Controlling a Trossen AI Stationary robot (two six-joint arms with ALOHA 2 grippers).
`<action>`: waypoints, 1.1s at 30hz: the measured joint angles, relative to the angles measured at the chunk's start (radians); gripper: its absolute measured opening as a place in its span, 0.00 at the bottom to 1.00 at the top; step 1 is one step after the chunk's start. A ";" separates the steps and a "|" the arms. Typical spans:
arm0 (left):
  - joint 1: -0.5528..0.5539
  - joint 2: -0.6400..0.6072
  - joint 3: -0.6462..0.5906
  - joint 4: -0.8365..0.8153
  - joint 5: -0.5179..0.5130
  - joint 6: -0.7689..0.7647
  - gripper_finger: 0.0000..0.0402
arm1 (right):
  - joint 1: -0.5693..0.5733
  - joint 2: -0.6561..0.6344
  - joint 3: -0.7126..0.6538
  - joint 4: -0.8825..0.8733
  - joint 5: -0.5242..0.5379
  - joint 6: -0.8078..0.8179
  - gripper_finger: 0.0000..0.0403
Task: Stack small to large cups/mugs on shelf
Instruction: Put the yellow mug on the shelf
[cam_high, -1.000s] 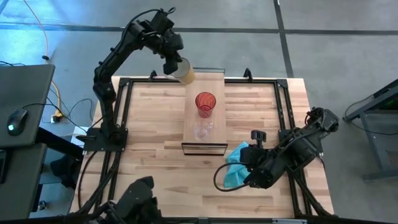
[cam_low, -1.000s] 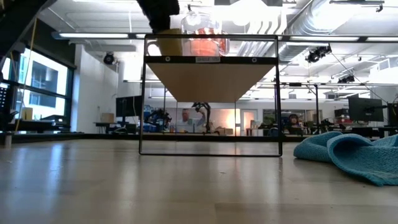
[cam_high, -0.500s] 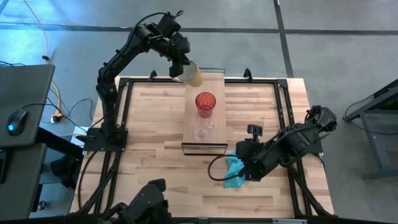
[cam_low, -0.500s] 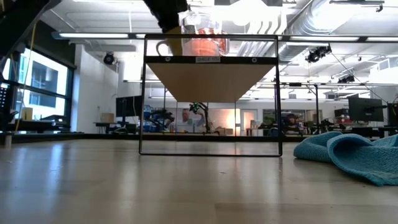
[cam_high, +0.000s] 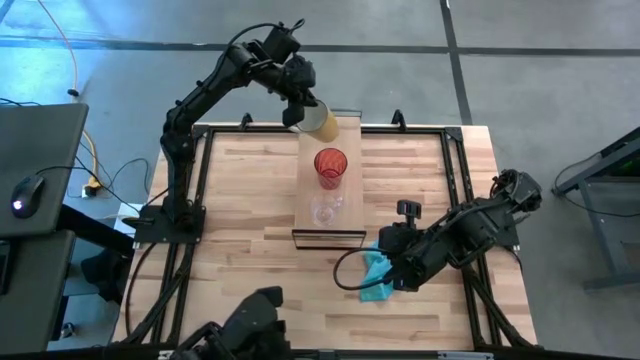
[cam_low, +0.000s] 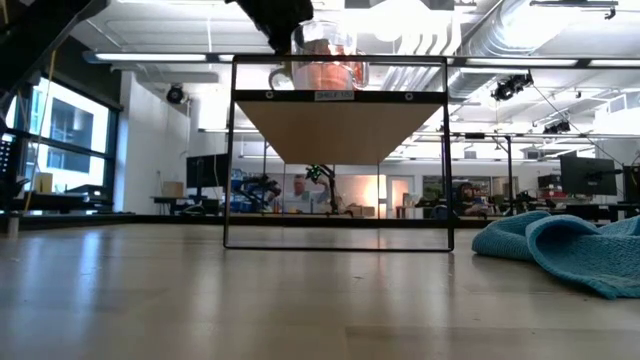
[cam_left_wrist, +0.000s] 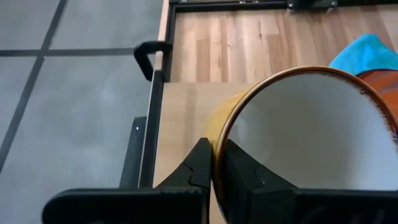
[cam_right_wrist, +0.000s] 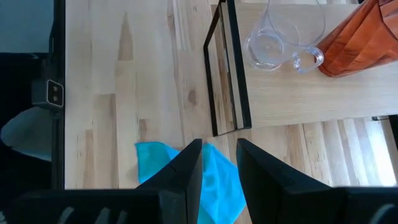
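The cream mug (cam_high: 320, 121) hangs tilted over the far end of the shelf (cam_high: 350, 190), near the top centre of the overhead picture, held in the left gripper (cam_high: 297, 105). The left wrist camera shows what the overhead cannot: the two fingers (cam_left_wrist: 202, 163) pinch the mug's brown rim (cam_left_wrist: 217, 149), one inside and one outside, and the pale inside of the mug faces the lens. Below the mug in the overhead picture the red cup (cam_high: 330, 166) stands upright on the shelf, and below that, just beside it, the clear glass (cam_high: 323, 211).

From bench height, the shelf is a raised board on a thin dark frame (cam_low: 233, 150). The red cup (cam_low: 330, 70) and the glass show along the top edge of that frame, with the dark left arm coming in above them.

The right gripper (cam_high: 393, 270) is held high at the lower right of the overhead picture, over the teal cloth (cam_high: 374, 278) on the bench (cam_high: 240, 210). Its wrist camera shows the fingers (cam_right_wrist: 186, 171) a narrow gap apart, holding nothing, the cloth (cam_right_wrist: 214, 180) between and under them, and the glass (cam_right_wrist: 273, 38) and red cup (cam_right_wrist: 357, 40) on the shelf beyond.
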 joint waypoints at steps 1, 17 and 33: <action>0.000 0.000 0.000 0.003 0.005 0.000 0.01 | 0.000 0.000 0.000 0.000 0.000 0.000 0.23; -0.028 0.040 0.000 0.068 0.047 0.000 0.01 | 0.000 0.000 0.000 0.002 0.003 -0.008 0.23; -0.023 0.060 0.013 0.073 0.029 0.004 0.01 | 0.000 0.000 0.000 0.002 0.007 -0.027 0.23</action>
